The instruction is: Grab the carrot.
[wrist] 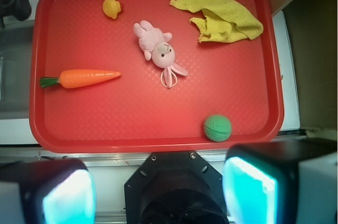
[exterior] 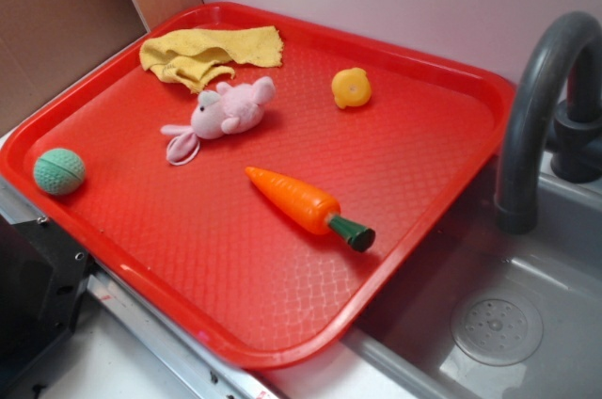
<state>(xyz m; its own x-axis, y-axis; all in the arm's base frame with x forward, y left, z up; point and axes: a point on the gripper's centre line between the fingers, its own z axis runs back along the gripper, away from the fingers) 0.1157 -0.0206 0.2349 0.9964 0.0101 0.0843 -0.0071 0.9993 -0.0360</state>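
Your carrot (wrist: 84, 78) lay flat on the red tray (wrist: 158, 129), at about nine o'clock from the tray's middle in the wrist view, its tip pointing toward the centre and its dark green stem cap toward the tray's left rim. In the exterior view the same carrot (exterior: 306, 206) sat toward the tray's lower right, stem end nearest the sink (exterior: 508, 324) and the grey faucet (exterior: 531, 107).

Nothing touched it. The pink plush bunny (wrist: 158, 52) lay near the tray's middle, at roughly two o'clock from the carrot and apart from it. The small yellow-orange toy (wrist: 112, 7) rested at twelve o'clock from the carrot, near the far rim. The crumpled yellow cloth (wrist: 222, 15) filled the one-o'clock corner, and the green ball (wrist: 217, 128) sat at about five o'clock, close to the near rim.

Your fingers (wrist: 158, 192) hung outside the tray, at six o'clock below its near edge — spread wide, one pad at each bottom corner of the wrist view, with nothing between them. They were well apart from the carrot.
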